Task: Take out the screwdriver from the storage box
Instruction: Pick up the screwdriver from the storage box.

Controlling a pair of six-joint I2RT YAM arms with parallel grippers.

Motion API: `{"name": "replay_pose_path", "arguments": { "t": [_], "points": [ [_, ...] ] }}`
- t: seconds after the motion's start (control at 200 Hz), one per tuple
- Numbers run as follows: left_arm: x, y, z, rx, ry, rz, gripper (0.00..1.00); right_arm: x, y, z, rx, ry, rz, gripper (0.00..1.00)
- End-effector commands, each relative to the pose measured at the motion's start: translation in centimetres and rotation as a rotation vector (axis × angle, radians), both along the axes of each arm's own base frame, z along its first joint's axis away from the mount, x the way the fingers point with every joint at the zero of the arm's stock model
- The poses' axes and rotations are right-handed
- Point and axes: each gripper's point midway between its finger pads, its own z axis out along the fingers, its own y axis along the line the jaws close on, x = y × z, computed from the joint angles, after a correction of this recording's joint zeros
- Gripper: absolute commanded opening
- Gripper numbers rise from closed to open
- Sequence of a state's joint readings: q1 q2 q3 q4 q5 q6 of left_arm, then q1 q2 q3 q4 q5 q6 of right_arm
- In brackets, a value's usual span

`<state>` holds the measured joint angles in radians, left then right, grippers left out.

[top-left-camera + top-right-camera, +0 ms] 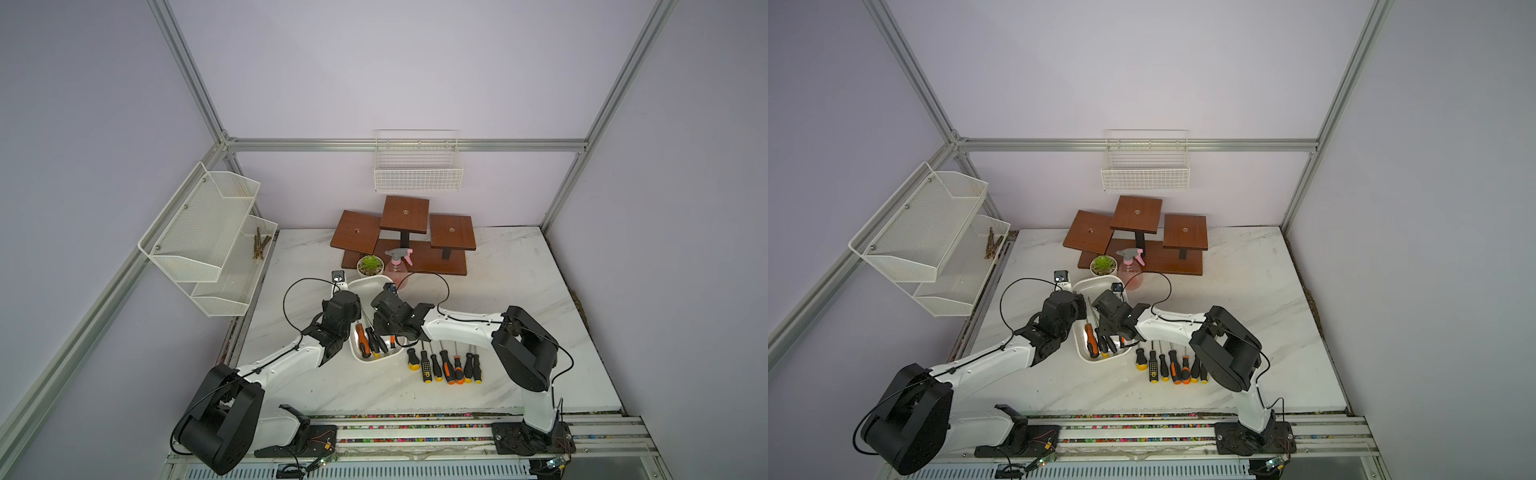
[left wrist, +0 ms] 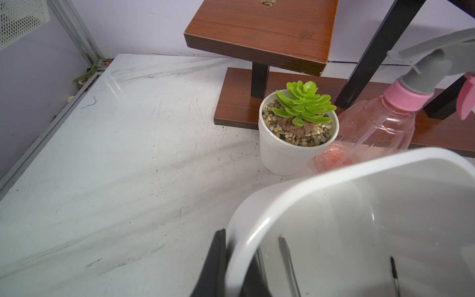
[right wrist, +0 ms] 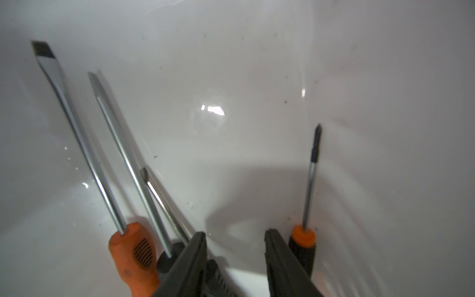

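The white storage box lies mid-table between both arms in both top views. Inside it are several screwdrivers. In the right wrist view, an orange-handled flat one, two more steel shafts and a small black-and-orange one show. My left gripper is shut on the box's rim, one finger outside and one inside. My right gripper stands open low inside the box. Bare box floor lies between its fingers, and the small screwdriver lies just outside one finger.
Several screwdrivers lie in a row on the table to the right of the box. Behind the box stand a potted succulent, a pink spray bottle and a wooden tiered stand. Mesh baskets hang left, and a wire basket hangs on the back wall.
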<state>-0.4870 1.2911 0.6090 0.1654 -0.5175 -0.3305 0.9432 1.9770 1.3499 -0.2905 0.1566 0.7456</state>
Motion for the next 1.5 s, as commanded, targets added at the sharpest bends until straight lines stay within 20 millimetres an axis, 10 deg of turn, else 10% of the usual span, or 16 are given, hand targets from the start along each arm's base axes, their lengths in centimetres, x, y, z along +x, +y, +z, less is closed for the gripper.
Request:
{"name": "replay_pose_path", "arguments": {
  "t": [0.0,0.59,1.18,1.495],
  "points": [
    [0.7,-0.3,2.1,-0.008,-0.06,0.0,0.0,-0.5,-0.9,-1.9,-0.058,0.029,0.021,0.43],
    [0.8,-0.3,2.1,-0.009,-0.056,0.003,0.0,-4.2,-1.5,-3.3,-0.186,0.05,0.161,0.42],
    [0.8,-0.2,2.1,-0.007,-0.057,0.004,0.0,-7.1,0.9,0.6,-0.11,-0.031,0.302,0.41],
    [0.8,-0.3,2.1,-0.009,-0.057,0.002,0.0,-6.3,0.5,-0.4,-0.176,-0.034,0.269,0.41]
  ]
}}
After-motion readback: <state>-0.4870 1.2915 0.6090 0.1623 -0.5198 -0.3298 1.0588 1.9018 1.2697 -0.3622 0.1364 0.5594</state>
